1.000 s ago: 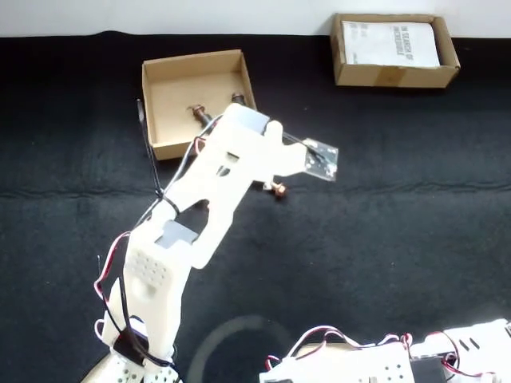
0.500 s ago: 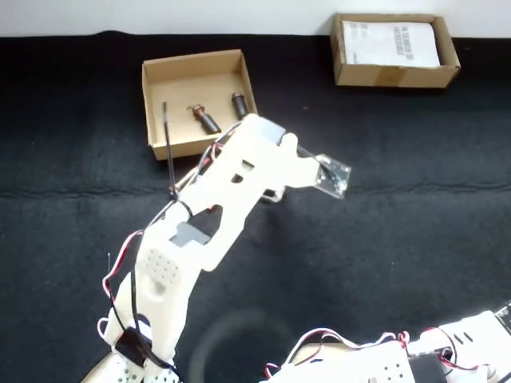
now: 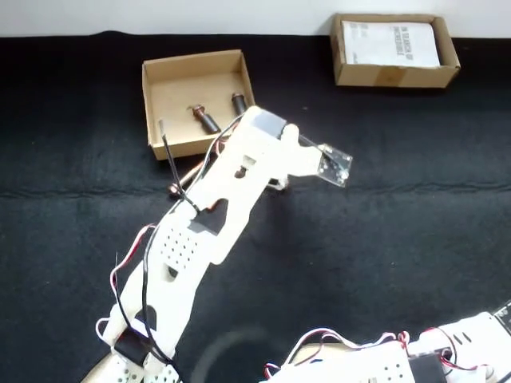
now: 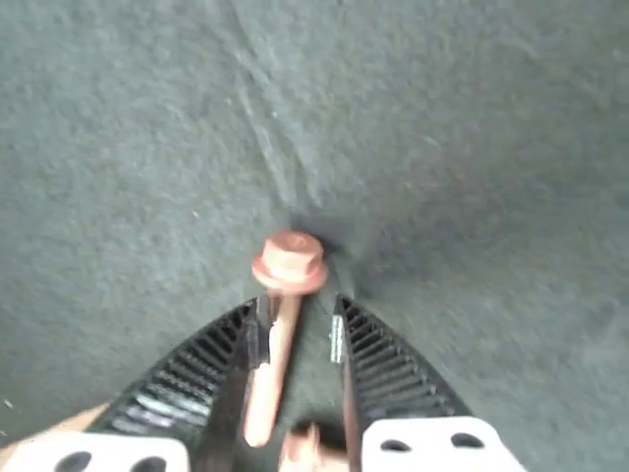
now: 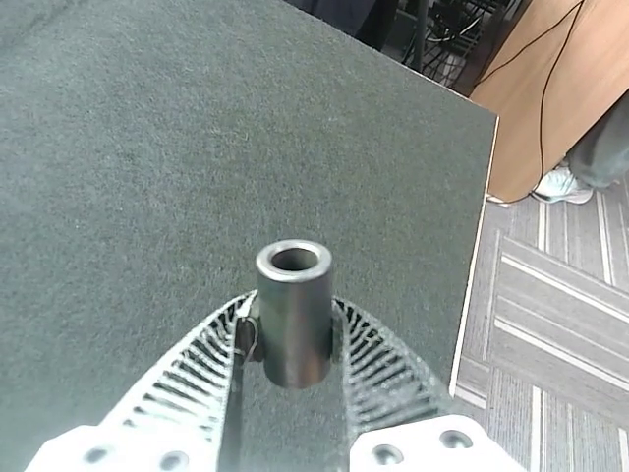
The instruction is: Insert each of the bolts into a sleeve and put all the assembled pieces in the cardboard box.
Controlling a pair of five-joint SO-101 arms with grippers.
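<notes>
Two cardboard boxes are seen on the black surface [image 3: 383, 239] in the high view. The cardboard box [image 3: 160, 88] at the upper left of the frame has two assembled pieces [image 3: 205, 120] laid near each other inside it. A second box [image 3: 391, 76] at the upper right is occupied by one printed sheet [image 3: 391, 42]. The left arm [image 3: 215, 207] is stretched from the lower left toward the centre of the frame, and the right arm [image 3: 383, 367] is kept along the lower edge. One copper bolt [image 4: 288, 264] is flanked by the left tool [image 4: 298, 307], whose fingers are spread to either side of the shaft. The shaft seems to be touched by one finger only, though this cannot be judged with certainty. One dark sleeve [image 5: 293, 324] is pinched upright by the right tool [image 5: 292, 307], with its open bore turned toward the camera.
</notes>
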